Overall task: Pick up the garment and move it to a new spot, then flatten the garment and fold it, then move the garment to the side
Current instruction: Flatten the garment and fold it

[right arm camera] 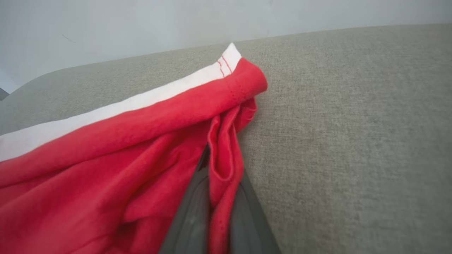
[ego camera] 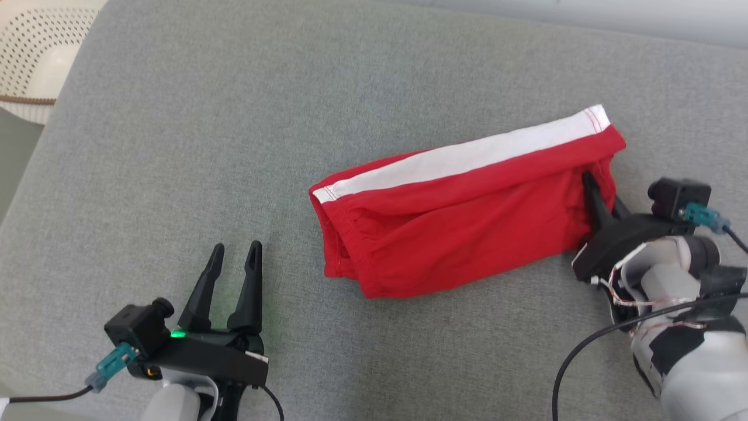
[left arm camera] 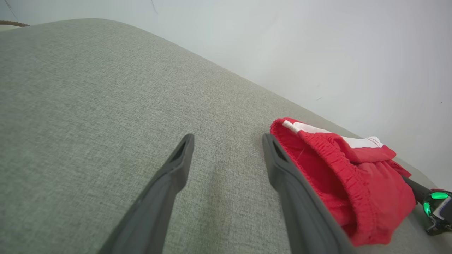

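Observation:
The garment [ego camera: 461,216] is a pair of red shorts with a white side stripe, folded into a long bundle on the grey cushion [ego camera: 234,146]. At the bundle's right end my right gripper [ego camera: 595,186] is shut on a fold of the red cloth. The right wrist view shows that fold [right arm camera: 222,165] pinched between its two dark fingers [right arm camera: 192,218]. My left gripper [ego camera: 235,252] rests open on the cushion, left of the bundle and clear of it. In the left wrist view the garment's elastic waistband end [left arm camera: 339,176] lies just right of the open gripper [left arm camera: 227,139].
A white perforated basket [ego camera: 41,52] stands beyond the cushion's far left corner. A pale wall [left arm camera: 317,53] runs behind the cushion. The right arm's black cable [ego camera: 590,345] loops over the cushion at the lower right.

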